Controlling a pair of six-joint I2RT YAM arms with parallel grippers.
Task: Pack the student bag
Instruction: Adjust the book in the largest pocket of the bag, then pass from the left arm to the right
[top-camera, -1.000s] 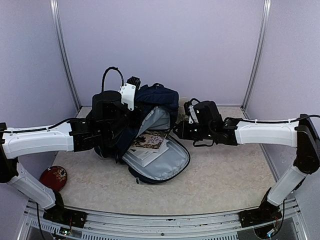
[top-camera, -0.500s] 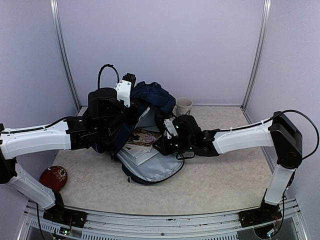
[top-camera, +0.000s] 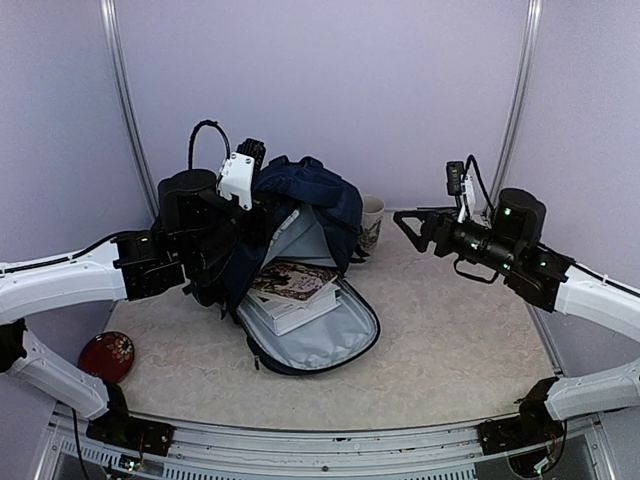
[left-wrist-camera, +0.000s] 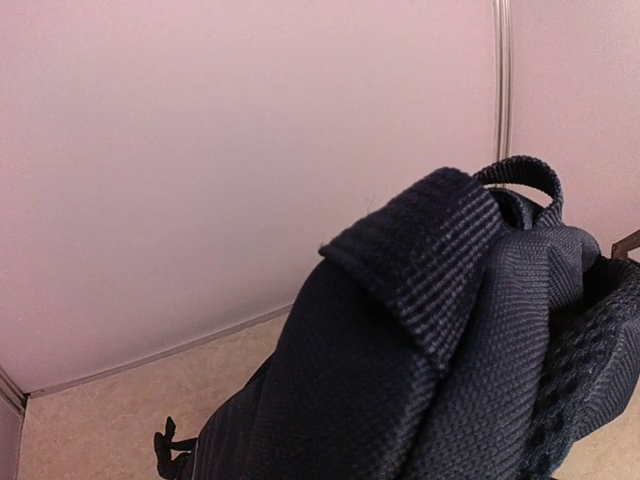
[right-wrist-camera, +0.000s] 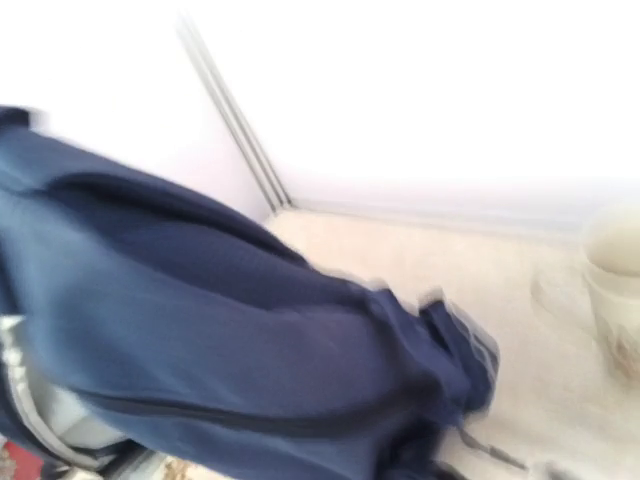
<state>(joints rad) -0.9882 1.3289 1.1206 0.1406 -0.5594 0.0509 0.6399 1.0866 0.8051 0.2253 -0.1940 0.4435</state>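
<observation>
- My left gripper (top-camera: 256, 162) sits upper left of centre in the overhead view, pressed into the top of the student bag (top-camera: 305, 205). Its jaws are all but closed, pinched on the navy fabric there, though the bag and my wrist hide them.
- In my left wrist view the bag (left-wrist-camera: 400, 400) fills the lower right. A ribbed webbing strap (left-wrist-camera: 430, 260) folds across the front and a carry loop (left-wrist-camera: 525, 172) sits at the upper right. My own fingers do not show.
- The bag stands mid-frame on the table (top-camera: 450, 340). Its upper part is raised against my left arm and its front flap lies open toward the bottom edge, light grey lining up.
- A stack of books (top-camera: 293, 285) rests on that lining, the top one with a dark illustrated cover.
- My right gripper (top-camera: 412, 228) hangs right of centre, apart from the bag, with its jaws spread wide and nothing between them.
- My right wrist view is smeared. Navy fabric (right-wrist-camera: 200, 330) crosses the lower left and a cream mug (right-wrist-camera: 615, 290) sits at the right edge.
- In the overhead view the mug (top-camera: 371, 218) stands just behind the bag's right side.
- A red round dish (top-camera: 107, 355) lies at the lower left.
</observation>
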